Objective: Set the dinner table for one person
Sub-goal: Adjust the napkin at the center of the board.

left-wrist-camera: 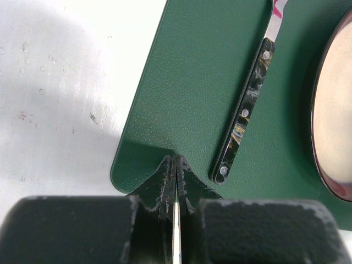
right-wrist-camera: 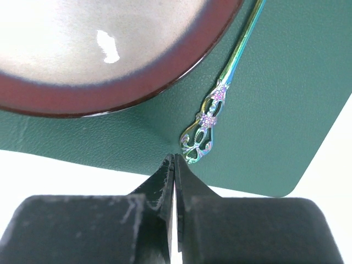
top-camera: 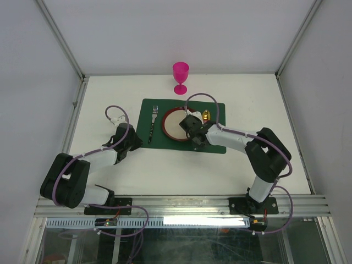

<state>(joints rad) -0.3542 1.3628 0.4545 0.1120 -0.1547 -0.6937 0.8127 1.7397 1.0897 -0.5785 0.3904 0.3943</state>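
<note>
Left gripper [left-wrist-camera: 175, 165]: jaws shut and empty, low over the near edge of the dark green placemat [left-wrist-camera: 187, 82], just inboard of its near-left corner. The vinyl lies flat under the fingertips, so I don't read it as a grip.

Right gripper [right-wrist-camera: 174, 162]: same picture. Its jaws are shut and empty above the mat's near edge, with no crease fanning out from the tips.

From the top camera, the left gripper sits at about 8 o'clock of the mat and the right at about 5 o'clock.

On the mat:
- Fork [left-wrist-camera: 245, 115], dark marbled handle with rivets, lies at 9 o'clock of the plate, apart from it, handle toward me.
- Plate [right-wrist-camera: 82, 102], dark red rim and pale centre, sits roughly mid-mat.
- Spoon [right-wrist-camera: 220, 93], iridescent with a filigree handle end, lies at 3 o'clock of the plate. Its handle end is just beyond the right fingertips. I can't tell whether it touches the rim.

Off the mat: the pink goblet [top-camera: 180, 77] stands upright at 12 o'clock, just past the far edge.

The dinner table [top-camera: 110, 99] is the white matte top under all of this, edged by aluminium frame rails [top-camera: 181, 204]. The mat lies centred left to right, toward the table's far side.
</note>
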